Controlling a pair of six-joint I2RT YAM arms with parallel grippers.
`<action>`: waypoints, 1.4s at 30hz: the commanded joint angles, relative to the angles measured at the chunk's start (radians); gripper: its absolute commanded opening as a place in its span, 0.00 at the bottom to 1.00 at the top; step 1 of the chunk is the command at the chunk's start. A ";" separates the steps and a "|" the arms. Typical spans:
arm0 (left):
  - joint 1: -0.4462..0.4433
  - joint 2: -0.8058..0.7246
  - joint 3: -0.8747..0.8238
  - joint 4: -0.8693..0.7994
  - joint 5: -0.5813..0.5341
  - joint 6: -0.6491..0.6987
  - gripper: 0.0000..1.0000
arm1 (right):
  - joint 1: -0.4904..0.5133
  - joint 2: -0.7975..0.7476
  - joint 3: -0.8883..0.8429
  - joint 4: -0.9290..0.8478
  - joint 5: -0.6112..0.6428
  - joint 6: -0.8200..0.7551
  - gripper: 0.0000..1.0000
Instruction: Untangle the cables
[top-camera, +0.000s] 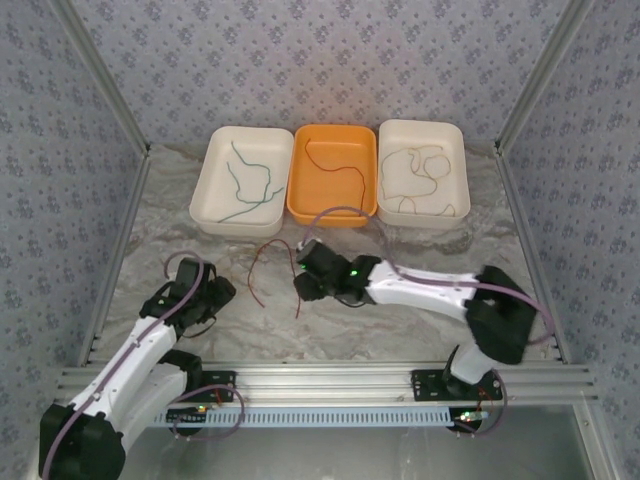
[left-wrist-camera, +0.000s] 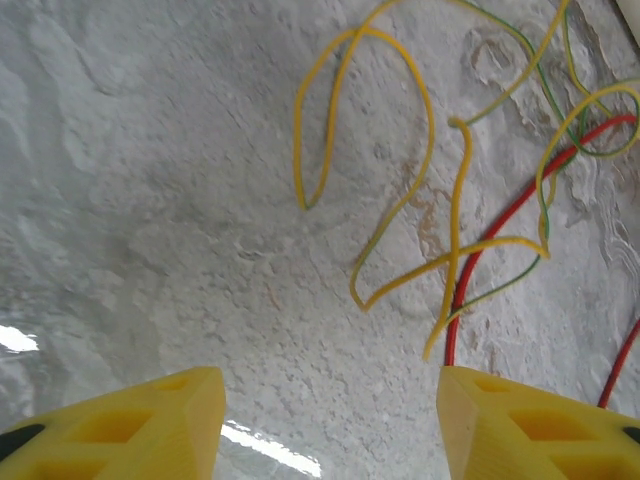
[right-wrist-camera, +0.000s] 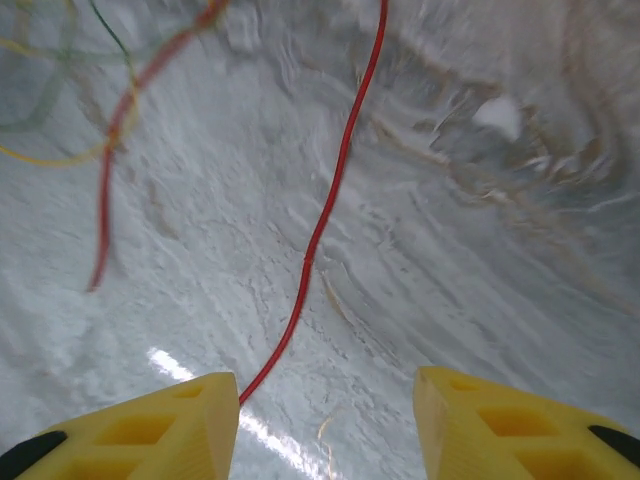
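Several thin tangled cables (left-wrist-camera: 459, 190), likely limp, light and springy; pinch the red cable (right-wrist-camera: 322, 225) near its free end. Left gripper (left-wrist-camera: 330, 425) and right gripper (right-wrist-camera: 325, 425) gape, empty.

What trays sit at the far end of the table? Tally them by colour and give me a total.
White trays: 2
Orange tray: 1
Total: 3
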 joint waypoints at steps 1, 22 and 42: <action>0.000 -0.033 0.009 0.056 0.049 -0.016 0.59 | -0.016 0.133 0.162 -0.028 0.094 -0.009 0.53; -0.003 0.255 0.077 0.191 -0.012 0.046 0.63 | -0.130 0.609 0.627 -0.199 0.070 0.040 0.32; -0.001 0.431 0.125 0.309 -0.095 0.117 0.00 | -0.382 -0.272 -0.035 -0.159 0.292 0.020 0.00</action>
